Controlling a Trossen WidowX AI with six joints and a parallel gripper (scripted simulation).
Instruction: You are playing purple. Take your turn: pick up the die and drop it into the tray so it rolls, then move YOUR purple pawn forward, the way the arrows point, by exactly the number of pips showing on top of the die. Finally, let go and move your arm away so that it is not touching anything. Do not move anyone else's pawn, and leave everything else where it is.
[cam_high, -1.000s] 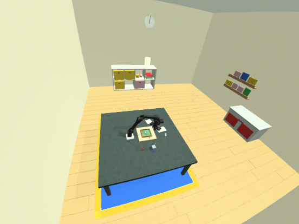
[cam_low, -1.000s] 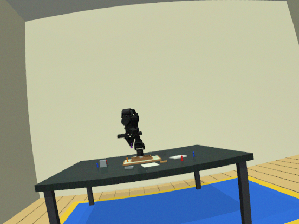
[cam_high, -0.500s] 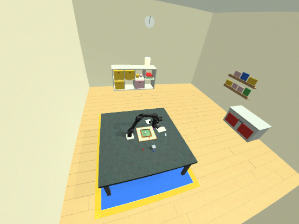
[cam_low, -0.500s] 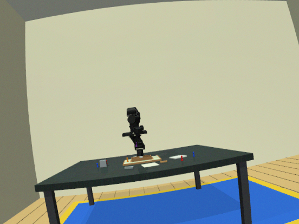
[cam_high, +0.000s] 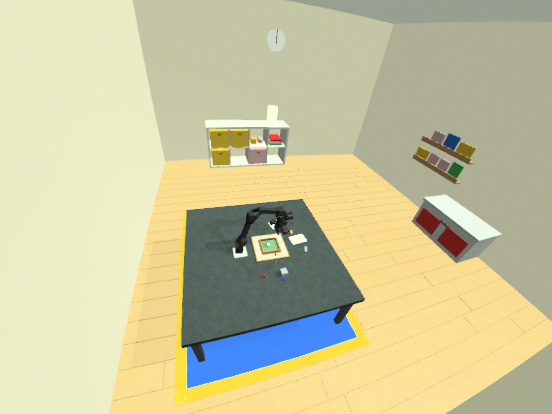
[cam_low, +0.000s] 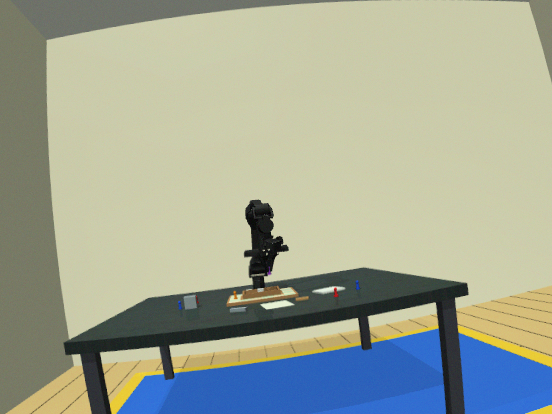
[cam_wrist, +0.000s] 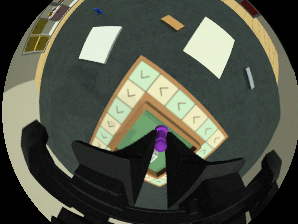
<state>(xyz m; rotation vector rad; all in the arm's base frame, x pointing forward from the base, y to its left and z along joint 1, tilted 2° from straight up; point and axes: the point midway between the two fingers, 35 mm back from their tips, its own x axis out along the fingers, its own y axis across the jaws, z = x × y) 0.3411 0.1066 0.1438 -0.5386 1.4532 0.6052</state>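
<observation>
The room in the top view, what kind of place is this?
Probably a playroom or home game room: a white cube shelf with yellow storage bins, wall ledges of books, and a board game on a dark table.

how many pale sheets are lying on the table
2. In the wrist view, one sheet lies left of the brown block and the other lies right of it, both beyond the board. The arm may hide more.

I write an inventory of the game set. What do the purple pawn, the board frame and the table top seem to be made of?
Purple pawn, held in the jaws: probably plastic, since it is smooth, evenly coloured and slightly shiny. Board frame: looks like wood, a matte orange-brown border, though no grain is visible. Table top: dark matte surface, faintly mottled like stone or laminate; uncertain.
</observation>
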